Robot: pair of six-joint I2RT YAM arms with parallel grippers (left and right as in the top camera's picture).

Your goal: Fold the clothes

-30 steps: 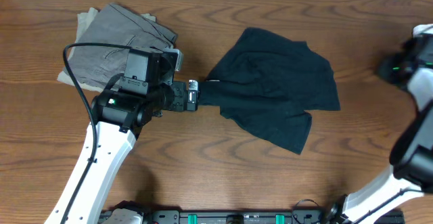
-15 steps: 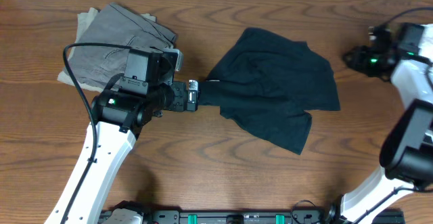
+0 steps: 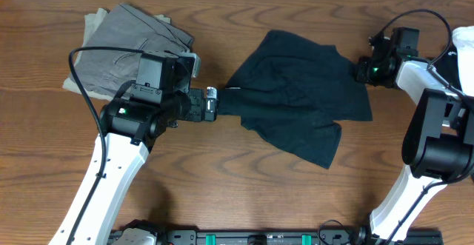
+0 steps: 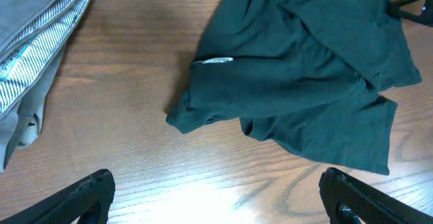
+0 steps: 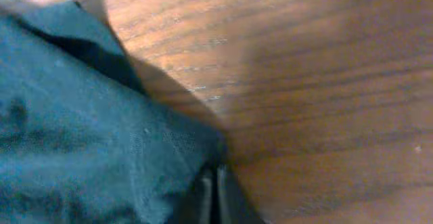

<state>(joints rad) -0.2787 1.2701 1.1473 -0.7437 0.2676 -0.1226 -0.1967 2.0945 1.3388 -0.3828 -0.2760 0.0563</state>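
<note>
The clothes, a black T-shirt, lie crumpled in the middle of the wooden table, a small white label showing near the left edge. My left gripper hovers just left of the shirt, wide open, and in the left wrist view its fingers frame bare wood short of the fabric. My right gripper sits at the shirt's upper right edge. In the right wrist view it is shut, and the shirt's edge runs into its fingertips.
A grey folded garment lies at the back left, close behind my left arm, and also shows in the left wrist view. Something white sits at the table's right edge. Bare wood stretches along the front.
My right arm swung in from the far right to the shirt's upper right edge, and its gripper opened on the way and shut there. The left arm and the shirt have not moved.
</note>
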